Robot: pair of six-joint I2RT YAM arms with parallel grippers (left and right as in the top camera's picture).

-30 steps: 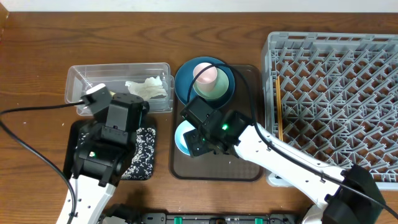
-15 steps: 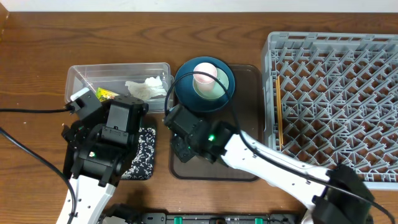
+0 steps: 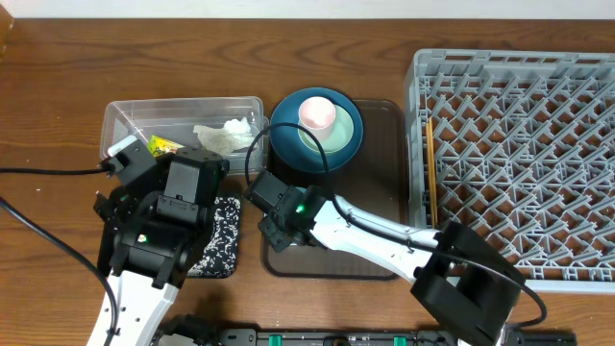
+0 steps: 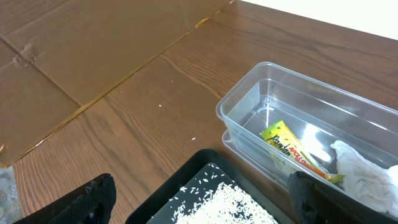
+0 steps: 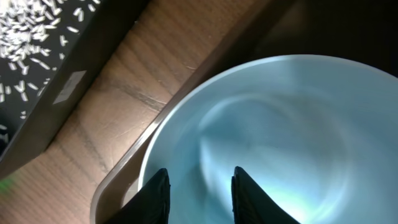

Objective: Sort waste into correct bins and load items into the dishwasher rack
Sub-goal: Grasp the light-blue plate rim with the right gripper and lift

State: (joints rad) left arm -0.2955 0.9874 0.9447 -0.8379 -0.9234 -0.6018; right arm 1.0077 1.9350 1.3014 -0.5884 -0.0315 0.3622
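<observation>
Overhead: wood-grain table (image 3: 58, 96) under rack (image 3: 519, 144); pale strip (image 3: 288, 8) beyond.

- A crumpled white tissue (image 3: 229, 135) and a yellow-green wrapper (image 3: 164, 146) are held in a clear plastic tub (image 3: 183, 103).
- A pink cup (image 3: 317, 113) is set in a pale green bowl (image 3: 332, 142) on a dark blue plate (image 3: 286, 144).

Even bright light; right wrist view blurred, glare inside.

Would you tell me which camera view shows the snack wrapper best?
The left wrist view: the wrapper lies close up in the clear tub. Overhead shows only a small yellow speck; the right wrist view misses it.
</observation>
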